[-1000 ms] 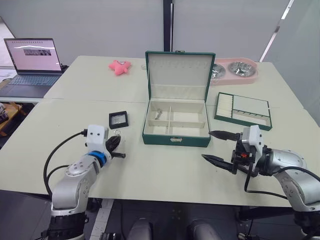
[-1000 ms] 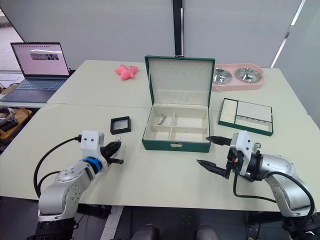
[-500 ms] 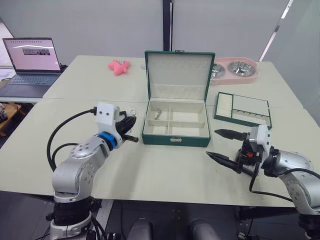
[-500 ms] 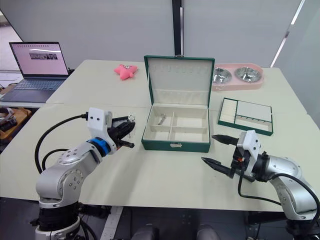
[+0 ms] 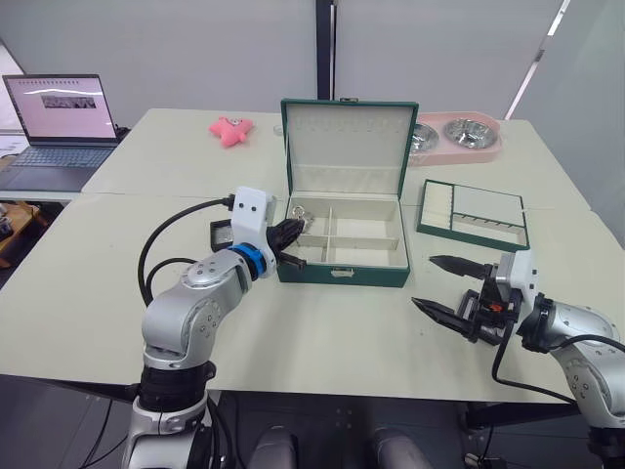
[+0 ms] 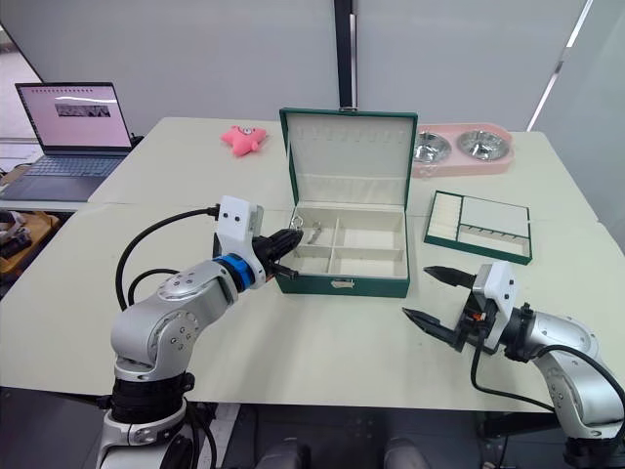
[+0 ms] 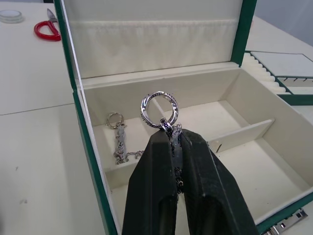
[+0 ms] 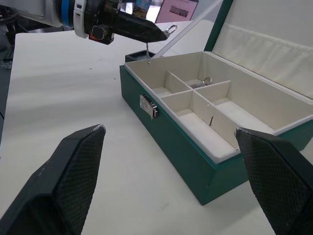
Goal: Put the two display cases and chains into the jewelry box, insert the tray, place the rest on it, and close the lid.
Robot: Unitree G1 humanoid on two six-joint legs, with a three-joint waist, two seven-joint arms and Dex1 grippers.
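The left gripper (image 7: 175,147) pinches a short silver metal chain (image 7: 161,108) between its closed black fingers; the chain's engraved ring sticks up above the fingertips, its lettering too small to read. Just beyond and below the claw lies the large dark green rectangular jewelry box (image 5: 342,273), cream-lined, its hinged lid (image 5: 349,147) upright. A second silver chain (image 7: 117,142) rests in the box's rear compartment just beyond the claw. The right gripper (image 6: 437,297) hovers wide open, well apart from the box, the shallow green tray (image 5: 475,216) beyond it.
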